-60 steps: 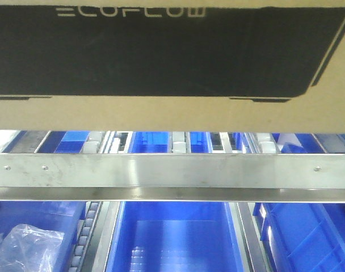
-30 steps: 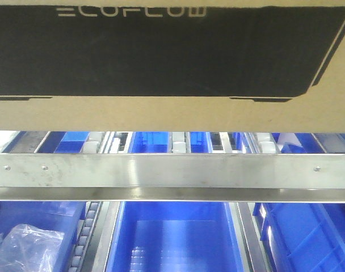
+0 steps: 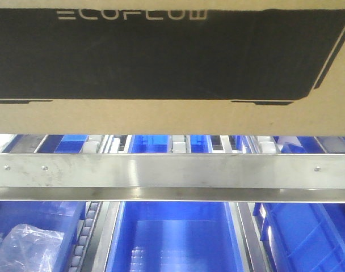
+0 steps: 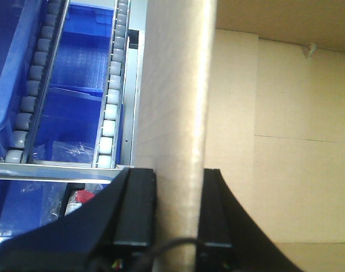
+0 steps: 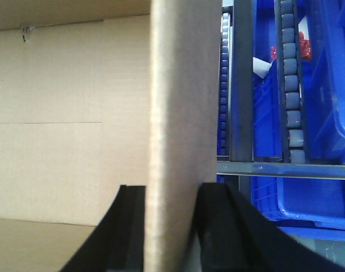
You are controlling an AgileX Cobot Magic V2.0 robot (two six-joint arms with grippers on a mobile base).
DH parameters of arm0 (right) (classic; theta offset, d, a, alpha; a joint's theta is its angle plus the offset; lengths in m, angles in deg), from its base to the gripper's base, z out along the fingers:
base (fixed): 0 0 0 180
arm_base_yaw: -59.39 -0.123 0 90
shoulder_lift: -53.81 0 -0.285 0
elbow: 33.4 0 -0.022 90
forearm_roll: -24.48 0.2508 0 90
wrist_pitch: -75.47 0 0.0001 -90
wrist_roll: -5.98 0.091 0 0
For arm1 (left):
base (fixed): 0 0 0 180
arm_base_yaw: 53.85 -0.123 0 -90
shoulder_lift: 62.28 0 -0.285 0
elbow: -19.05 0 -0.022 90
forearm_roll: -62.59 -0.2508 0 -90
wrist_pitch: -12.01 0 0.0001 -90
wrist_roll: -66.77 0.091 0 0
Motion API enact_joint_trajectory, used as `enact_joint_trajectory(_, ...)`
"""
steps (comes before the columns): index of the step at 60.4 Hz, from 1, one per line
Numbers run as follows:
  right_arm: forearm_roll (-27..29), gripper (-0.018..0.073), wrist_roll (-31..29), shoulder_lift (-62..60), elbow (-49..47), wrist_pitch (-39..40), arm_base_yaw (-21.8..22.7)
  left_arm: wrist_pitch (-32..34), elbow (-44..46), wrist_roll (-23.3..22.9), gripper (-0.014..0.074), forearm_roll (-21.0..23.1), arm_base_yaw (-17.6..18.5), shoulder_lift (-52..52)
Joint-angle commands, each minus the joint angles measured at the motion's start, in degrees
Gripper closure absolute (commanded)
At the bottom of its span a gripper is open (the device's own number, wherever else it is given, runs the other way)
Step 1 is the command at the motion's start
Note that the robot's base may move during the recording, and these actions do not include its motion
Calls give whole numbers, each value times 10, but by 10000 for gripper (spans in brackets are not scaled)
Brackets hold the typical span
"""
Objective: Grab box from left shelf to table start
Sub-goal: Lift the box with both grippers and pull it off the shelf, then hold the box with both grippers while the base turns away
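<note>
**Box (image 3: 172,116) sits lower in frame, a pincer clamped on each side wall**

Compared with half a second ago, the front view shows the brown carton's bottom edge a little further down. It now covers more of the roller tracks (image 3: 178,143) behind it. Its black panel (image 3: 161,56) with the pale ECOFLOW lettering has dropped by the same small amount. Everything else in that view is unchanged.

The box fills the upper half of the front view, just above the silver front rail of the shelf (image 3: 172,173). Whether it touches the rollers cannot be told.

The left gripper (image 4: 177,177) has its two black fingers pressed flat against either face of one upright cardboard wall. The right gripper (image 5: 173,192) pinches the opposite wall the same way.

Blue bins (image 3: 172,238) sit below the rail across the lower frame. A crumpled clear plastic bag (image 3: 25,246) lies in the bin at lower left.
</note>
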Motion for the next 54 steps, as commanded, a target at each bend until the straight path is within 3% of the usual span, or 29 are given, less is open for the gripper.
enact_joint_trajectory(1, -53, 533, -1, -2, -15, 57, 6, 104, 25, -18, 682, 3, -1, 10)
enact_joint_trajectory(54, -53, 533, -1, -2, -15, 57, 6, 104, 25, -18, 682, 3, -1, 9)
